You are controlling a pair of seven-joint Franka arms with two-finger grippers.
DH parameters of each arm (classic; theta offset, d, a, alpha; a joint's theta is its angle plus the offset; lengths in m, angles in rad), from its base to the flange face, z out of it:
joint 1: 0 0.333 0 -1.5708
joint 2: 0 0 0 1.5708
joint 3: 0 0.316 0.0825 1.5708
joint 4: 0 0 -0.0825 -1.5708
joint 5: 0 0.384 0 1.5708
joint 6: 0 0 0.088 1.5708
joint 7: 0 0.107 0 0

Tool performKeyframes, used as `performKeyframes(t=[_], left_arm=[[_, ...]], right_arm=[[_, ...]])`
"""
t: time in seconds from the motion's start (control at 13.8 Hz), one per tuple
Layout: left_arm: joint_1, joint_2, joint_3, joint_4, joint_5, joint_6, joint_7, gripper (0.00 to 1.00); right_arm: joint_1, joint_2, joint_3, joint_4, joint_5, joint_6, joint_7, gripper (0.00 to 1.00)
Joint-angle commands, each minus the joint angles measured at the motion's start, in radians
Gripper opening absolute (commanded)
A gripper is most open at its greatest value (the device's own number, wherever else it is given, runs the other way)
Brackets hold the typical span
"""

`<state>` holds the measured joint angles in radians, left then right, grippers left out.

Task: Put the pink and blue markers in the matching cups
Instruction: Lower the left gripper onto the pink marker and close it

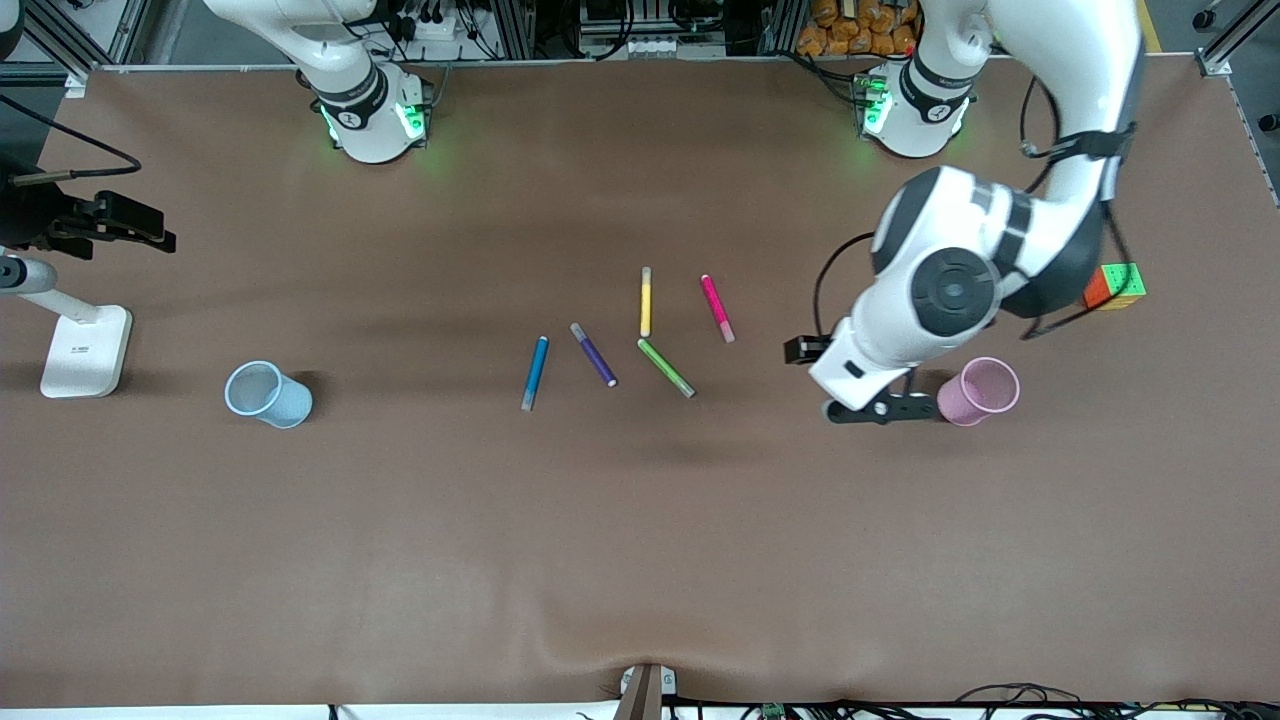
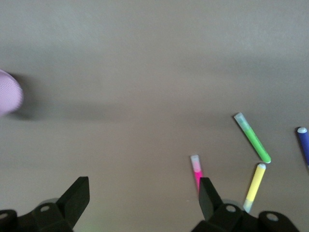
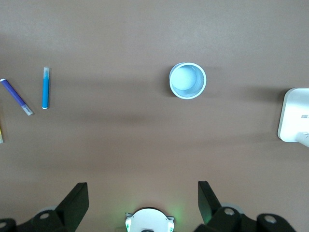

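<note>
1. While nothing is being gripped, the left hand (image 1: 884, 408) is being held with fingers apart over the worktop (image 1: 640, 560), just beside the pink cup (image 1: 978, 391), the pink marker (image 1: 717, 308) lying near it.
2. The right hand (image 3: 142, 203) is being kept waiting, fingers apart, high over the worktop, with the blue cup (image 3: 188, 80) and blue marker (image 3: 45, 88) lying below it, well apart.

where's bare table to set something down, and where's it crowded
Free: the wide strip of table nearer the front camera than everything, and the stretch between the blue cup and the blue marker. Crowded: mid-table, where the purple, yellow, green and pink marker cluster, and by the pink cup, where the open left gripper hovers.
</note>
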<state>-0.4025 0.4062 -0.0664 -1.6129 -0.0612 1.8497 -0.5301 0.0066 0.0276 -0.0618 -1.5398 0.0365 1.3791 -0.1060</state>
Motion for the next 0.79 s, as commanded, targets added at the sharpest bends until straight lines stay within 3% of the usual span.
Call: performKeyframes(t=[0.0, 0.29, 0.58, 0.72], left_arm=[[-0.038, -0.02, -0.004, -0.077, -0.011, 0.055, -0.123, 1.0], [-0.052, -0.012, -0.004, -0.243, -0.081, 0.233, -0.172, 1.0], [-0.111, 0.031, -0.004, -0.249, -0.097, 0.264, -0.241, 1.0], [-0.142, 0.046, -0.003, -0.251, -0.095, 0.267, -0.295, 0.94]], right_arm=[[0.001, -0.005, 0.004, -0.005, -0.015, 0.005, -0.004, 1.0], [0.001, -0.005, 0.004, -0.005, -0.015, 0.005, -0.004, 1.0], [0.001, -0.005, 0.004, -0.005, -0.015, 0.003, -0.004, 1.0], [0.001, -0.005, 0.005, -0.009, -0.015, 0.003, -0.003, 1.0]])
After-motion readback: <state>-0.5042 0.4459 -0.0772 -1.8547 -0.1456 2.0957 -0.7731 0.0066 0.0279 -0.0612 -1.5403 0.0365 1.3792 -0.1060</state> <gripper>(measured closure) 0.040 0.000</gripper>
